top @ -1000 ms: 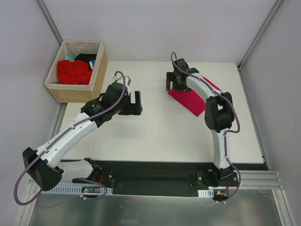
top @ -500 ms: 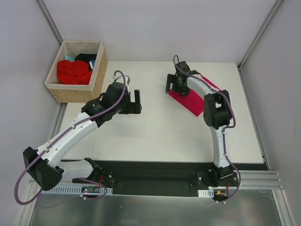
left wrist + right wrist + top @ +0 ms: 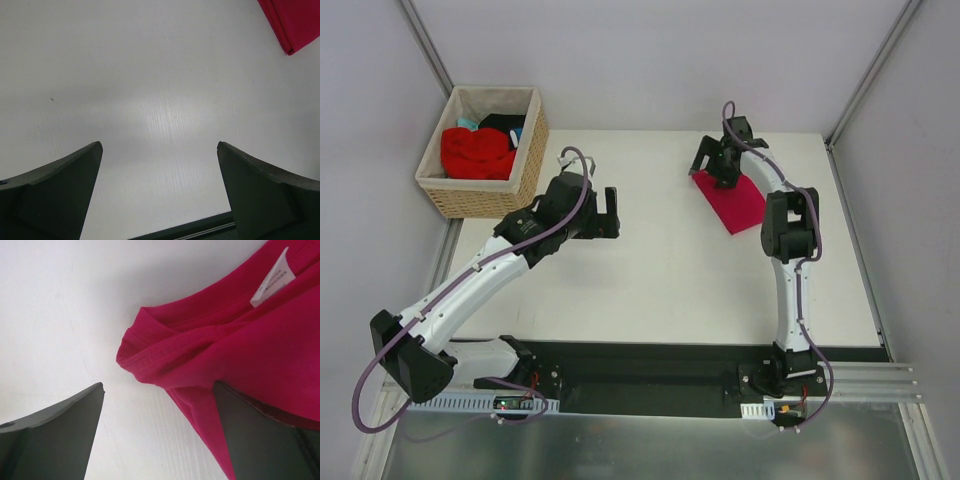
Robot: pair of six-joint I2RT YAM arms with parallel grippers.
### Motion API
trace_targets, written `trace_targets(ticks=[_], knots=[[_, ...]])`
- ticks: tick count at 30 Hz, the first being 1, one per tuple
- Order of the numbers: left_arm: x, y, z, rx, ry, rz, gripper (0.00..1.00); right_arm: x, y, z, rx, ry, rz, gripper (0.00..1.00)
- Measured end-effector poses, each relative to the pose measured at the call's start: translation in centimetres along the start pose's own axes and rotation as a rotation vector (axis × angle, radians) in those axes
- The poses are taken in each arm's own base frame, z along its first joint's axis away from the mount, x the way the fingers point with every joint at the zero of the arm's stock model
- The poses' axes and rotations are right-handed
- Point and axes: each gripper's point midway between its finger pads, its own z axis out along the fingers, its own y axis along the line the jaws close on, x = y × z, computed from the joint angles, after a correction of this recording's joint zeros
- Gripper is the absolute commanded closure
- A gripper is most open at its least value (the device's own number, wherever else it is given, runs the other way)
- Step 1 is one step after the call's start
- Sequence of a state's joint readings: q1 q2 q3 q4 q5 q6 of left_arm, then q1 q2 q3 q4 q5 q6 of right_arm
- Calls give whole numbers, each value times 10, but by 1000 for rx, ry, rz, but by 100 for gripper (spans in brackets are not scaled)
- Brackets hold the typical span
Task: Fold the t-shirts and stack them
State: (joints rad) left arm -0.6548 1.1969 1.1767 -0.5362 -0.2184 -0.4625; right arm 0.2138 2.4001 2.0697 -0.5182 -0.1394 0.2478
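The right claw (image 3: 718,168) hangs spread wide over the far left corner of the magenta-pink t-shirt (image 3: 735,205), which lies folded flat on the far right part of the table (image 3: 650,290). In the wrist view a rolled, stitched edge of the cloth sits between its fingers (image 3: 50,435); one finger overlaps the fabric, though whether it touches cannot be told. The left claw (image 3: 608,213) is equally spread, holds nothing, and hovers over bare table well apart from that shirt. The red t-shirt (image 3: 475,152) lies bunched in the wicker basket (image 3: 528,160) at the far left, not yet folded.

Closing here would likely pinch only the upper layers; a lift would then peel the fold open. A sideways nudge could skew the whole shirt, since soft knit probably slides easily on so smooth a surface. The red shirt is a loose heap beside other dark items; pulled out by one point it may drag them along, catch on the basket rim, or hang twisted and resist spreading.

The magenta cloth is matte jersey with a double-stitched hem, thin and limp, creasing into soft rounded folds; a small white label (image 3: 272,279) sticks up near its neck. The table is white, faintly ribbed and slightly glossy; the basket is stiff, coarse weave with a pale lining; the fingers are dark, hard, blunt wedges.
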Motion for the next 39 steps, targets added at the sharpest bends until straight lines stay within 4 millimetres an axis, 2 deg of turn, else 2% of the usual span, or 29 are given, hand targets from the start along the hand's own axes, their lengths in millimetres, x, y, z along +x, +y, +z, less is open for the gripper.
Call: trace_targets(ticks=[3, 11, 20, 27, 31, 35, 38, 39], knots=[[-4, -2, 1, -1, -3, 5, 1, -21, -10, 4, -14, -28, 43, 4], [-8, -1, 12, -29, 5, 28, 1, -58, -36, 9, -49, -71, 134, 4], [-6, -3, 22, -39, 24, 43, 1, -110, -84, 8, -47, -166, 221, 4], [-7, -3, 23, -34, 25, 45, 1, -130, -113, 3, -29, -215, 253, 4], [-6, -4, 23, -27, 28, 50, 1, -133, -118, 1, -27, -228, 241, 4], [-6, -8, 22, -8, 31, 49, 1, -129, -114, -19, 5, -225, 189, 4], [-8, -11, 18, 17, 18, 43, 1, -132, -98, -58, 27, -253, 132, 4], [-9, -12, 15, 24, 12, 41, 1, -136, -92, -77, 33, -274, 112, 4]])
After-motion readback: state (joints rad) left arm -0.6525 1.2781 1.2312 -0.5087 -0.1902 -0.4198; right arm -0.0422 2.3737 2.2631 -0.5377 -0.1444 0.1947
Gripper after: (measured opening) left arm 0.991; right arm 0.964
